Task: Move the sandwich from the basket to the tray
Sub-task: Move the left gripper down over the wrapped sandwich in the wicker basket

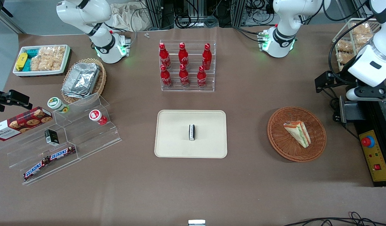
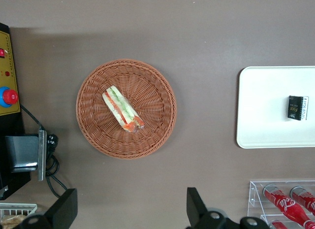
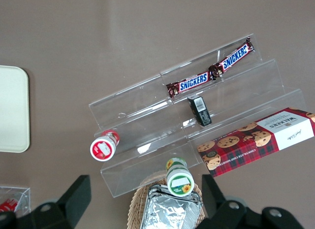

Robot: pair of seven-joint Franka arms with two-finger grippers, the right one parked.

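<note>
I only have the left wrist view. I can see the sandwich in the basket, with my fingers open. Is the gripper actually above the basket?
Observer: Not squarely. The front view shows the open gripper held high, off the basket toward the working arm's end of the table, near the yellow control box. The sandwich lies in the basket, untouched.
Operator: My view cuts the tray off. Is anything on it besides that small dark pack?
Observer: No. The front view shows the whole tray. The pack stands near its middle and is the only thing on it, with bare surface all around it.
</note>
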